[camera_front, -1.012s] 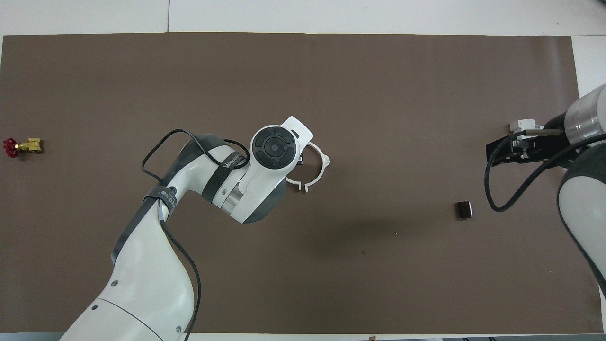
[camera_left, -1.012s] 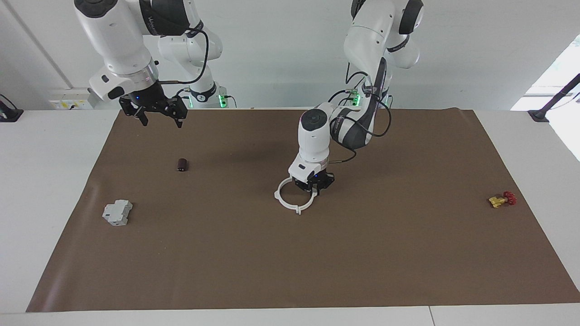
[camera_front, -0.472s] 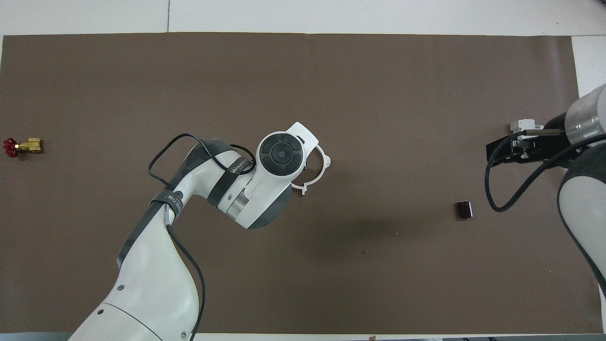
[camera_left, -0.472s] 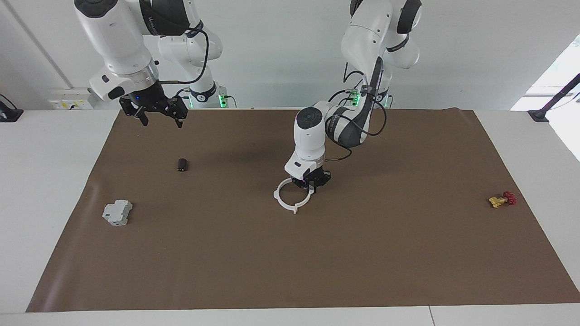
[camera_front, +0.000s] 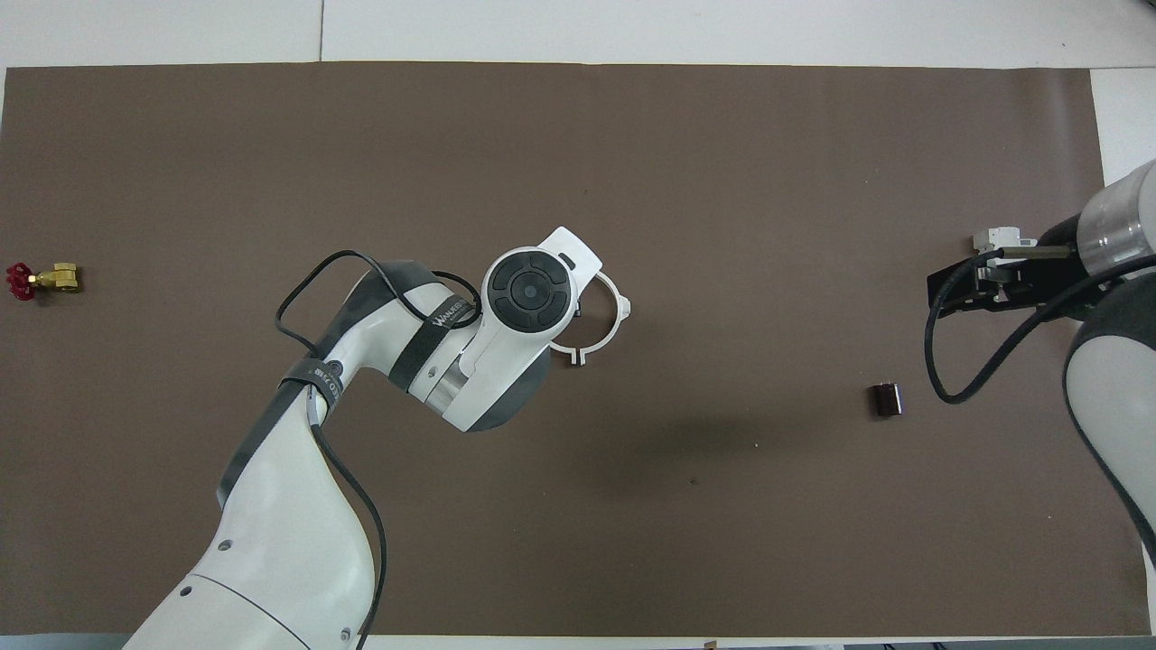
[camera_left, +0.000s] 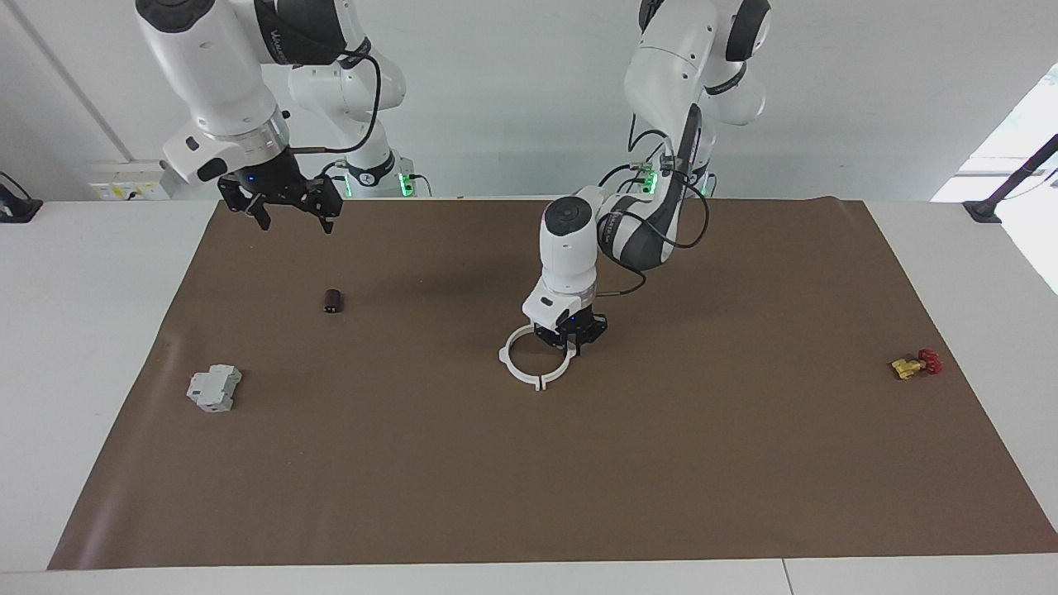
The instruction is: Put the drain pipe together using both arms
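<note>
Shifted slightly since a second ago, the left gripper points straight down, clamped on the drain pipe ring's rim at mid-mat, its forearm bent back toward its base. High over the mat's edge, the right gripper waits, fingers spread.

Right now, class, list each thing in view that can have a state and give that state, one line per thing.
drain pipe: flat on the mat, a split ring, gripped at its rim.
left gripper: down at the ring, shut on its rim.
right gripper: raised, open, empty, waiting.
yellow valve: lying on the mat, untouched.
grey block: resting, untouched.
</note>
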Robot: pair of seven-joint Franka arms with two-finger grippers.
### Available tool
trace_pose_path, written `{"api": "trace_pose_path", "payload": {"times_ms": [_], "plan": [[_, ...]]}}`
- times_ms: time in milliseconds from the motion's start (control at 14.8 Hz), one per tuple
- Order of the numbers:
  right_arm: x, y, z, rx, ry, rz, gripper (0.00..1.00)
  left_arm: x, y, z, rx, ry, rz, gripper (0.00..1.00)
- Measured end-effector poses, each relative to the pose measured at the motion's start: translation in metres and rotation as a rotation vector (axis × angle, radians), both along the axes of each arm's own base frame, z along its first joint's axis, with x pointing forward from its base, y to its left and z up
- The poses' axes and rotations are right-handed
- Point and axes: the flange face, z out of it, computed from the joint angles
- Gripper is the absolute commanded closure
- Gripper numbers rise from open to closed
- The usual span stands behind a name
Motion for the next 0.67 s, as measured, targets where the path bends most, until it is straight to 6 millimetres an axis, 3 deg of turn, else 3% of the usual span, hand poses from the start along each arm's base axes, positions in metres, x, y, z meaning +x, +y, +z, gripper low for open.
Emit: {"api": "trace_pose_path", "payload": {"times_ms": [675], "plan": [[0.0000, 0.0000, 0.0000, 0.000, 0.000, 0.000, 0.00, 0.0014, 0.0009, -0.0001, -0.006, -0.009, -0.001, 1.00]]}}
